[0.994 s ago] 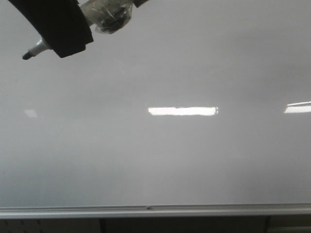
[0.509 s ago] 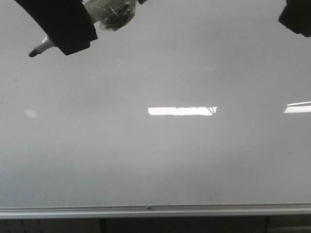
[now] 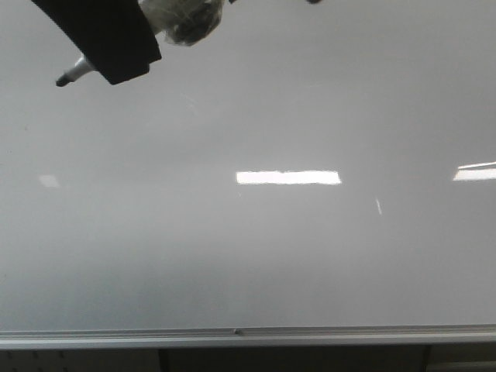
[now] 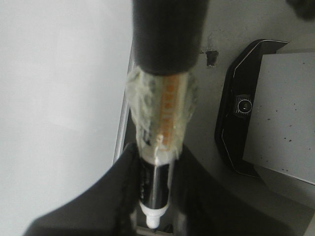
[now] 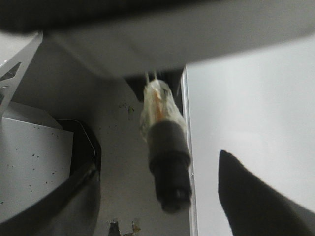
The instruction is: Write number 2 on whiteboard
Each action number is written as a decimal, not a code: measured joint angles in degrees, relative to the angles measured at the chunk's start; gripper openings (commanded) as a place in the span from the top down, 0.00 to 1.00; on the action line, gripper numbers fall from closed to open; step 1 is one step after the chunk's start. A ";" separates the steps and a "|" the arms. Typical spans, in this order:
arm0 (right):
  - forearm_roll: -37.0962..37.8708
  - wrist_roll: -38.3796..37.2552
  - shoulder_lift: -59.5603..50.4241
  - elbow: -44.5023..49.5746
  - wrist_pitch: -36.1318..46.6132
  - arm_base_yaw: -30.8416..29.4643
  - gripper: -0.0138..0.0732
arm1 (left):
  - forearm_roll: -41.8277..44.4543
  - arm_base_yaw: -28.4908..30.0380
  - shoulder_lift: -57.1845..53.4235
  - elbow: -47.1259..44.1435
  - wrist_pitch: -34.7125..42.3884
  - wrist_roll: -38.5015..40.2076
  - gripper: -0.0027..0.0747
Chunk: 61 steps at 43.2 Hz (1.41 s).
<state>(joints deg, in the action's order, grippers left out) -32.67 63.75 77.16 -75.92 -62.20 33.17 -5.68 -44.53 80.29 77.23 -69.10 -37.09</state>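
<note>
Now my left hand (image 3: 105, 50) sits in the upper left of the front frame, clamped on a marker (image 3: 77, 71) whose dark tip pokes out toward the left edge, just off the whiteboard (image 3: 256, 256). Clear tape (image 3: 184, 19) is bunched round the marker's barrel beside my fingers. From the left wrist, the marker (image 4: 157, 177) runs between my two black fingers (image 4: 118, 196), tip toward the bottom edge, tape (image 4: 160, 113) wrapped higher up. No 2 shows on the board; only bright light strips lie across its middle. A silver rail (image 3: 248, 336) runs along the bottom. My right hand's fingers show only as dark blurs in its wrist view, and I cannot tell whether it is open.
</note>
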 measured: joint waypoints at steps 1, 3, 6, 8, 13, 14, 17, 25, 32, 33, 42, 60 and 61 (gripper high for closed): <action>0.00 0.00 0.33 -0.32 0.08 0.47 0.23 | 0.00 0.00 0.00 0.00 0.00 0.00 0.91; -0.14 0.00 1.00 -0.92 0.22 1.50 0.23 | 0.00 0.00 0.00 0.00 0.00 0.00 0.91; -0.39 0.08 1.89 -1.65 0.48 2.06 0.23 | 0.00 0.00 0.00 0.00 0.00 -0.10 0.91; -0.37 0.08 2.42 -1.90 0.74 2.09 0.23 | 0.00 0.00 0.00 0.00 0.00 -0.10 0.91; -0.09 0.13 3.00 -1.95 1.07 2.09 0.25 | 0.00 0.00 0.00 0.00 0.00 -0.10 0.91; 0.01 0.13 3.10 -1.95 1.21 2.09 0.27 | -0.08 0.00 0.00 0.00 0.00 -0.10 0.91; 0.14 0.21 3.10 -1.95 1.20 2.09 0.33 | -0.08 0.00 0.00 0.00 0.00 -0.10 0.91; 0.39 0.21 3.10 -1.95 1.20 2.09 0.52 | -0.12 0.00 0.00 0.00 0.00 -0.10 0.91; 0.49 0.21 3.10 -1.95 1.20 2.09 0.67 | -0.22 0.00 0.00 0.00 0.11 -0.10 0.91; 0.54 0.21 3.10 -1.95 1.20 2.09 0.69 | -0.21 0.00 0.00 0.00 0.11 -0.10 0.91; 0.63 0.21 3.10 -1.95 1.10 2.09 0.82 | -0.21 0.00 0.00 0.00 0.00 -0.46 0.75; 3.79 -3.63 2.27 -2.04 -0.53 -0.07 0.82 | 3.64 1.10 -2.58 0.00 0.79 9.67 0.32; 4.65 -4.99 1.97 -2.04 -0.95 -0.78 0.82 | 3.74 1.52 -3.22 -0.16 0.79 10.55 0.32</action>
<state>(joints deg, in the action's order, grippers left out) -28.02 58.76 79.13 -77.96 -63.15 32.39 -1.94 -43.01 77.07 77.07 -68.31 -26.54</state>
